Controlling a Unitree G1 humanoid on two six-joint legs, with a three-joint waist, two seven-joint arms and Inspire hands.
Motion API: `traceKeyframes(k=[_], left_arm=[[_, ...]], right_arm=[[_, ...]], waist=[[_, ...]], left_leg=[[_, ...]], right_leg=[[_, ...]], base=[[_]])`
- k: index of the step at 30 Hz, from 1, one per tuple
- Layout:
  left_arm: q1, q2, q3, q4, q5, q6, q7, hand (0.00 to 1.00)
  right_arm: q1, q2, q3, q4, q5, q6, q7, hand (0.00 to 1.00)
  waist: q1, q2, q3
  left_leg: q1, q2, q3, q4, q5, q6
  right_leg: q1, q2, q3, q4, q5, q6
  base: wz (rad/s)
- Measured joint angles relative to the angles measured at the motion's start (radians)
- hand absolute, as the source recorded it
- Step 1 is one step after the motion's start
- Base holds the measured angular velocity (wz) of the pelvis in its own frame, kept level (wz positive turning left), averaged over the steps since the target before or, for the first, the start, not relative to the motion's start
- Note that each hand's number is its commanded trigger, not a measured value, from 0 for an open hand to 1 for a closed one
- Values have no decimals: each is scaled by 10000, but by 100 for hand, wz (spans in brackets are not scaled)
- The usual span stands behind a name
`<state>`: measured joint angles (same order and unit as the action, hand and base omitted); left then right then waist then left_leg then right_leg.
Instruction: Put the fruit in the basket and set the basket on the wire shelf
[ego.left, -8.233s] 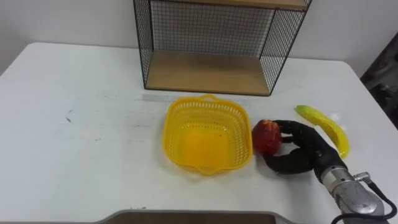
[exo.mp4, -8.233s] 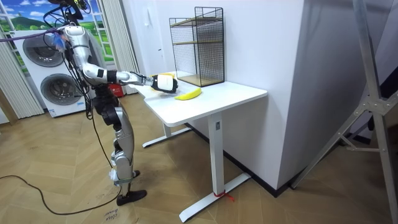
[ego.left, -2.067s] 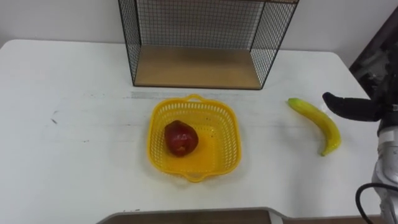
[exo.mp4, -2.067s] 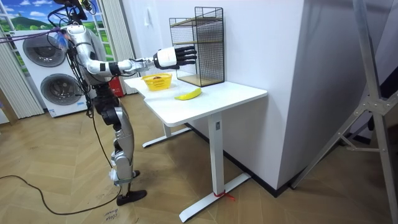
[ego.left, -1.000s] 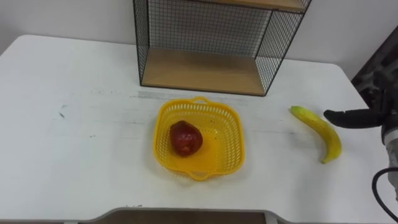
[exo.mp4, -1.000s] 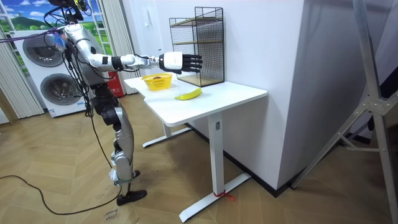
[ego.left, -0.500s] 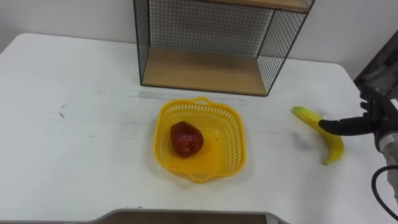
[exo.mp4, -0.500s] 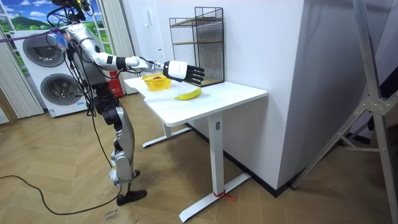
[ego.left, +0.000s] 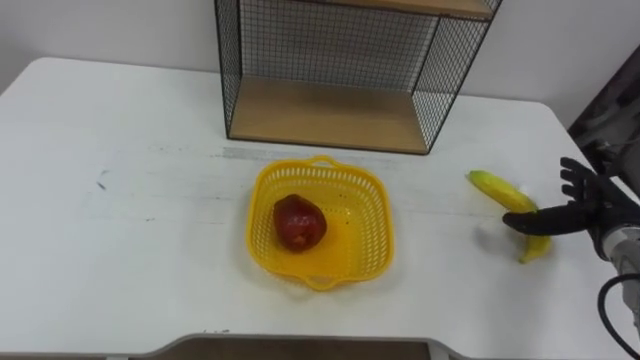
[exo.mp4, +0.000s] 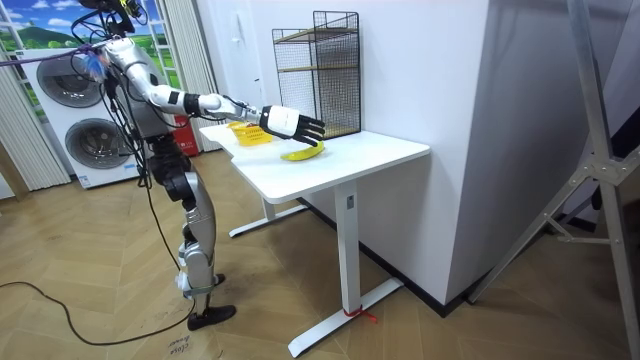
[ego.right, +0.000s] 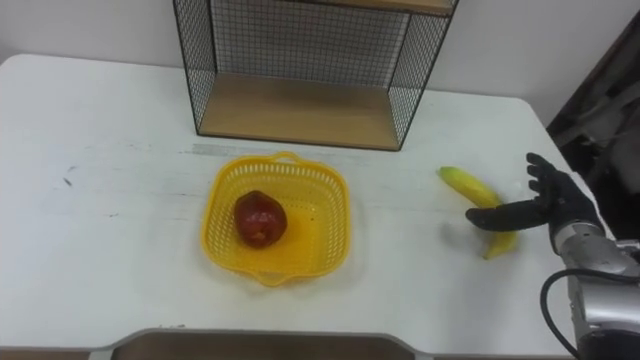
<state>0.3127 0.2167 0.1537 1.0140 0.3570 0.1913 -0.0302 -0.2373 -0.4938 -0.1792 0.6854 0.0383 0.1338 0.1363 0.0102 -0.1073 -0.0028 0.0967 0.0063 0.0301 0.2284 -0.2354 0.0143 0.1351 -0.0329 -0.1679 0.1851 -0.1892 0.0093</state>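
Right hand (ego.left: 588, 212) splays black fingers loose over the curved yellow banana (ego.left: 492, 186).

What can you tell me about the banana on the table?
The banana is yellow, greenish at its far tip, curved and unpeeled. It lies flat on the white table, right of the yellow basket and apart from it. The right hand, open, has its thumb across the banana's near half; contact is unclear.

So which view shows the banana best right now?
The right eye view: banana nearly whole, the right hand open, its thumb crossing the lower half. The left eye view matches it closely. The room view has it far off, beneath the hand.
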Motion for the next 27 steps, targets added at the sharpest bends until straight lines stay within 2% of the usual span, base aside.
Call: traceKeyframes(k=[11, 16, 27], left_arm=[[-20, -3, 9, -2, 1, 0, -270, 0], [-98, 2, -22, 0, -53, -37, -267, 0], [-154, 8, -20, 0, -45, -105, -191, 0]], right_arm=[[12, -1, 8, 554, -440, 128, 500, 0], [4, -16, 430, 969, -496, 94, 516, 0], [-1, -23, 465, 1020, -877, 85, 495, 0]], waist=[[106, 39, -8], [262, 16, -6], [338, 11, 13]], left_leg=[[36, 6, 31, 25, -1, 0], [22, 3, 17, 30, -1, 0], [36, -6, -52, -37, -1, -1]], right_leg=[[41, 4, -1, 6, 2, -2], [34, 3, -5, 5, 4, -4], [69, -1, -45, -1, 5, -4]], base=[[0], [0], [0]])
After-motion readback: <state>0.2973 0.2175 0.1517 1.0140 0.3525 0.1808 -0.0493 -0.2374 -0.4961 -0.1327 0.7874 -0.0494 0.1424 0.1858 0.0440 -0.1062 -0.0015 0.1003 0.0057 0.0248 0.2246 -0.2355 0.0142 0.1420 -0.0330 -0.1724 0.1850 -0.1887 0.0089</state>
